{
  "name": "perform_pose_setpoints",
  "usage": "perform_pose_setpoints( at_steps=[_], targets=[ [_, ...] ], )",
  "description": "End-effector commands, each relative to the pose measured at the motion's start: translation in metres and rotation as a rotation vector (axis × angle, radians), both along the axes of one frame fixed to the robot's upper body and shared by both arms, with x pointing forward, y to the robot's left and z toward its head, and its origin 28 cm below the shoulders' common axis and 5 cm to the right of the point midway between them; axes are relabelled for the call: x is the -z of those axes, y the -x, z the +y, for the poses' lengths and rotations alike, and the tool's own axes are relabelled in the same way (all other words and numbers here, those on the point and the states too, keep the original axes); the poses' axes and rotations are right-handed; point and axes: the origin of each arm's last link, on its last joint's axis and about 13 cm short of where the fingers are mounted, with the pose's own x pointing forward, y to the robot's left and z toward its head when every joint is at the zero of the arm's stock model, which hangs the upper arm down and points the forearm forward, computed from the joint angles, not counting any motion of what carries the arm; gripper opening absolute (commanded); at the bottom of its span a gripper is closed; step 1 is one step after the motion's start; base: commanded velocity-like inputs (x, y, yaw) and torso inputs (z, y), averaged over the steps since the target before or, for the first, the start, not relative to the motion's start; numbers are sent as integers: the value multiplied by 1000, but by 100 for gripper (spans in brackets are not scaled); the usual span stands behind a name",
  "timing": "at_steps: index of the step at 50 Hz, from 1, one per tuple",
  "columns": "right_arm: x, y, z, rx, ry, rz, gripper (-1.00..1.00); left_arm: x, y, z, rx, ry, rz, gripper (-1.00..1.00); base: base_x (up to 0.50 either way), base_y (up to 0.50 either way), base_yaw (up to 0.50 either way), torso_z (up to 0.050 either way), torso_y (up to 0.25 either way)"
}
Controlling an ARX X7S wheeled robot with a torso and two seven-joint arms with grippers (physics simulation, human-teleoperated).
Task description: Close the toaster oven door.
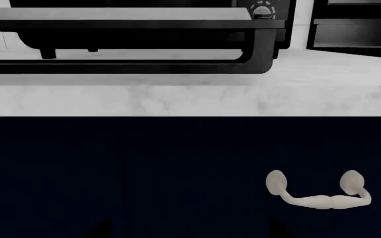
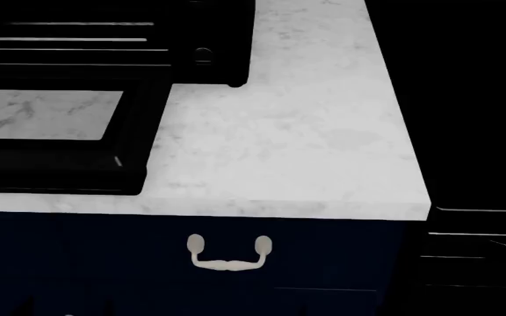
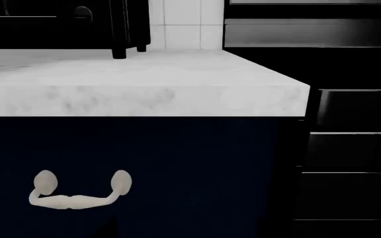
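Note:
The glossy black toaster oven [image 2: 103, 39] stands at the back left of the counter, one knob [image 2: 203, 54] showing on its right panel. Its door [image 2: 139, 131] hangs open, lying flat over the counter, and marble shows through the glass. In the left wrist view the door [image 1: 111, 67] is seen edge-on above the counter edge, with the oven's knob panel [image 1: 263, 10] behind it. The right wrist view shows the oven's right end [image 3: 58, 25]. My left gripper [image 1: 190, 230] and right gripper [image 3: 184, 230] are low in front of the cabinet, with only dark fingertips showing, wide apart and empty. They just show at the bottom edge of the head view.
A white marble countertop [image 2: 306, 131] tops a navy cabinet with a cream drawer handle [image 2: 226, 253], also in the left wrist view [image 1: 319, 193] and the right wrist view [image 3: 78, 191]. A larger black appliance [image 2: 464, 99] stands to the right. White tiles [image 3: 184, 25] line the wall.

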Motion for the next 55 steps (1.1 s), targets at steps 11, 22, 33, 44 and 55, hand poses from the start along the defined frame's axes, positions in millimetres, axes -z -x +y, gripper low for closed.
perform_pose_setpoints(
  at_steps=[11, 22, 33, 44, 55],
  targets=[
    [-3, 1, 1, -4, -4, 3, 100, 2, 6, 1, 44, 45, 9, 100, 0, 0, 0, 9, 0],
    [-10, -1, 0, 1, -1, -28, 100, -9, 4, 0, 37, 35, -8, 100, 0, 0, 0, 50, 0],
    [-12, 2, 1, -2, -4, -37, 100, -9, 6, 1, 44, 28, -13, 100, 0, 0, 0, 50, 0],
    [-17, 3, 0, -4, -5, -53, 100, -12, 8, 0, 51, 16, -24, 100, 0, 0, 0, 50, 0],
    [-92, 8, -24, 68, 68, -263, 100, -65, -6, 23, -21, -24, -45, 100, 0, 0, 0, 0, 0]
  ],
)
